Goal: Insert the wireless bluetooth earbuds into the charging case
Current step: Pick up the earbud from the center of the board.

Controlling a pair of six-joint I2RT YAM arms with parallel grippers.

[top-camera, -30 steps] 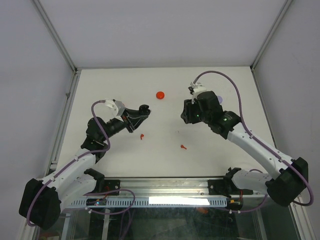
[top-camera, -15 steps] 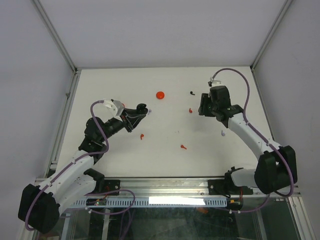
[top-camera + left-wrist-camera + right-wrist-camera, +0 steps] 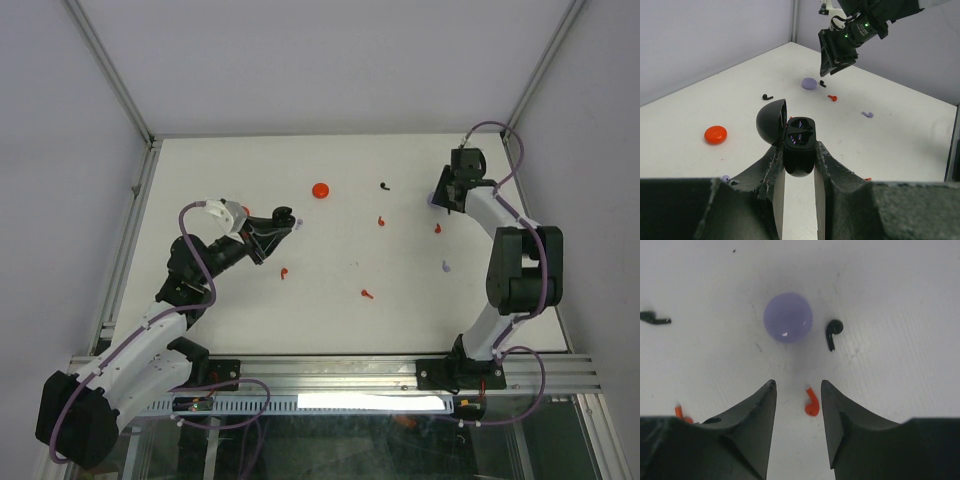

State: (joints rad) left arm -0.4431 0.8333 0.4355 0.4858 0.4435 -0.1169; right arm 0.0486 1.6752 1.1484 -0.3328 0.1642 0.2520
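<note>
L claw [image 3: 799, 154] grips case [image 3: 799, 136]; R claw [image 3: 798, 386] prob. above earbud [image 3: 811, 404]

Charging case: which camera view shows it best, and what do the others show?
Left wrist view: the charging case sits central, lid open, sockets visible, gripped by the left claw. Top external shows only a small dark shape; right wrist misses it entirely.
</note>
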